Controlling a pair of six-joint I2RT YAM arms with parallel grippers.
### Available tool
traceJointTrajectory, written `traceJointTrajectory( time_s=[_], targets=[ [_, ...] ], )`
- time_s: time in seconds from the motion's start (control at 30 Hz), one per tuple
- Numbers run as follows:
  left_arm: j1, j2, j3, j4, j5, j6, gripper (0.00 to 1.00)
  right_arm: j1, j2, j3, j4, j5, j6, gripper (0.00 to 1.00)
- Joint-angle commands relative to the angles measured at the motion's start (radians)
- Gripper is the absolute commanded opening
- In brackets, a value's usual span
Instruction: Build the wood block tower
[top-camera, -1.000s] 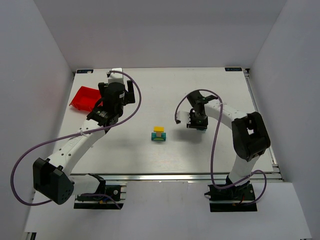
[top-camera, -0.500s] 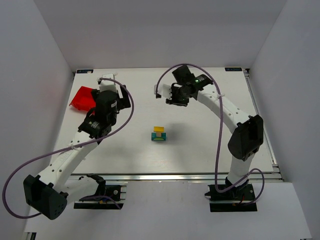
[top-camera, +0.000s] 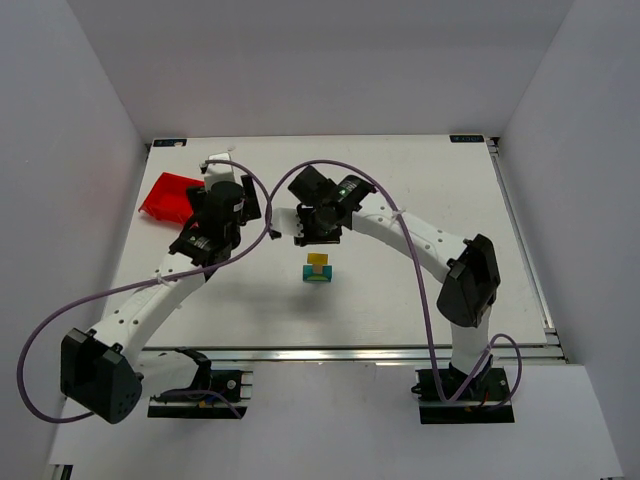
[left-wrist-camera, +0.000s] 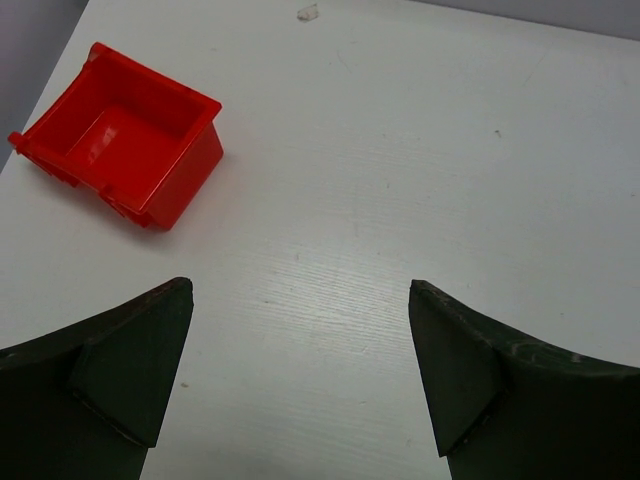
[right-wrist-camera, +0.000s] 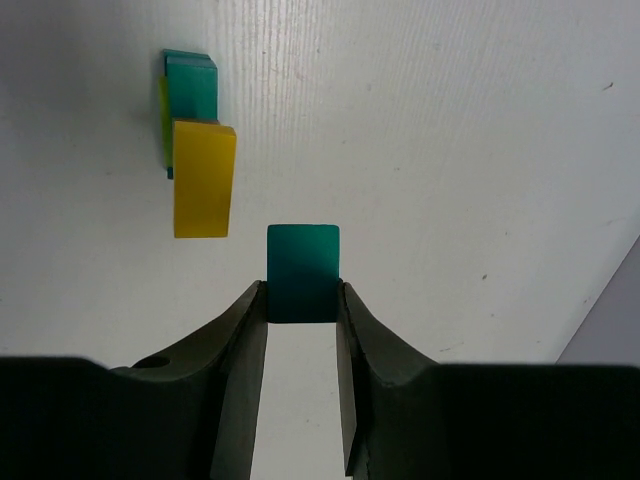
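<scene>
Wood block tower (top-camera: 318, 269) stands at the middle of the counter (top-camera: 400, 300), teal base with a yellow block (right-wrist-camera: 204, 178) uppermost.

Right pincer (right-wrist-camera: 302, 296) is clamped on a teal block (right-wrist-camera: 302, 255) and hovers just to the far side of the tower.

Step, as judged: bringing in the top piece. Next move calls for centring over the yellow block, lowering squarely and releasing gently.

Left pincer (left-wrist-camera: 298, 300) is spread wide and empty, near the red bin (left-wrist-camera: 120, 150) at far left.

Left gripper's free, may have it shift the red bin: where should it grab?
Pinch one wall of the bin from above, one finger inside and one outside. It sits open side up, looks empty, and its walls are thin and upright, so the rim is free. The left gripper is open; the wall facing it is probably easiest.
</scene>
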Motion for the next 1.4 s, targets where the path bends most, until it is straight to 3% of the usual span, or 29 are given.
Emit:
traceJointTrajectory(
  time_s=[0.0,0.43,1.37],
  targets=[
    [0.023,0.004,-0.02,-0.001,-0.034,-0.029,0.98,0.033,-0.002,0.034,-0.038,0.041,0.027,0.0],
    [0.121,0.019,-0.057,0.0,-0.003,-0.053,0.98,0.102,0.008,0.014,-0.054,-0.001,0.007,0.0],
    [0.135,-0.002,-0.063,0.005,0.014,-0.041,0.98,0.108,0.064,-0.012,-0.025,0.013,-0.001,0.05]
  ],
)
